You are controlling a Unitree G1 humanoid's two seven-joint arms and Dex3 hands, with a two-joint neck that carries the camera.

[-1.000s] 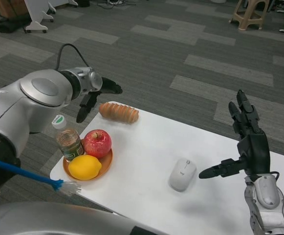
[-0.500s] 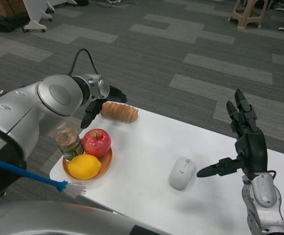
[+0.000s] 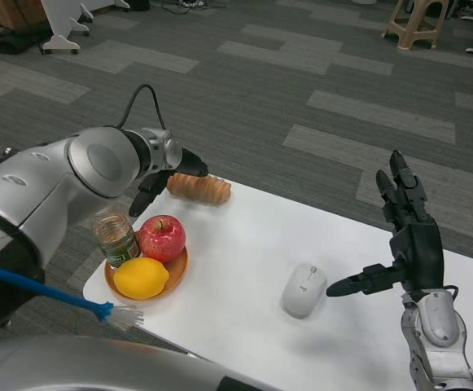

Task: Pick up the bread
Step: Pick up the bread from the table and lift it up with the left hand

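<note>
The bread (image 3: 201, 188), a long ridged brown loaf, lies at the far left corner of the white table (image 3: 366, 342). My left hand (image 3: 164, 173) hovers at the loaf's left end with its fingers apart, one above the loaf and one hanging down beside it; I cannot tell whether they touch it. Over the table's right side my right hand (image 3: 403, 244) is raised, fingers spread and empty.
An orange plate (image 3: 181, 269) near the left edge carries a red apple (image 3: 162, 238) and a lemon (image 3: 141, 278), with a jar (image 3: 116, 238) standing at its far side. A white computer mouse (image 3: 303, 290) lies mid-table. A blue brush (image 3: 53, 296) sticks in from the left.
My left arm has swung forward and right, and the hand now sits lower at the loaf's left end. The arm now covers the jar's cap. The right hand barely moved.
</note>
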